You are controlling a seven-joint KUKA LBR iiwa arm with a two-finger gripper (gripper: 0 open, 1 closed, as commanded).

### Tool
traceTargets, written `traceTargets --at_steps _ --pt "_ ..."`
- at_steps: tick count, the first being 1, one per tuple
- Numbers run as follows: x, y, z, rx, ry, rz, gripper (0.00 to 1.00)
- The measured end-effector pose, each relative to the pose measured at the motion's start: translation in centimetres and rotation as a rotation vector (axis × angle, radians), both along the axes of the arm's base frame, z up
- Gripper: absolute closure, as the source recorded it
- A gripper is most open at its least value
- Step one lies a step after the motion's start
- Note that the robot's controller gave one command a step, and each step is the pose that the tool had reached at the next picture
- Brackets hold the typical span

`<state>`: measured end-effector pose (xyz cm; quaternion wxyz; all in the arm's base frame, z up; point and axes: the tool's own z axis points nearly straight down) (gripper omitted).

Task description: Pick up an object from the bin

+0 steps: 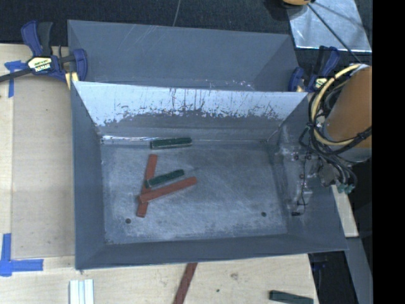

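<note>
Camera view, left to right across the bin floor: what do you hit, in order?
Small heap of two red-brown sticks and a green stick → bare bin floor → gripper at the right wall. Left out: the lone green stick at the back wall, which overlaps the heap left to right.

The bin (190,100) holds 2 dark green bars (171,143) (166,178); also 2 reddish-brown bars (150,166) (180,185).
</note>
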<state>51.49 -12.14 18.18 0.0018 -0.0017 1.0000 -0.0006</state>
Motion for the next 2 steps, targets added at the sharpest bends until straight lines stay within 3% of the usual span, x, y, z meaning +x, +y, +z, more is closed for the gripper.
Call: traceTargets --at_steps 1,2 --pt "0.0 0.0 0.0 0.000 0.000 0.000 0.00" --pt "0.8 4.8 -3.8 -0.002 -0.004 0.013 0.00"
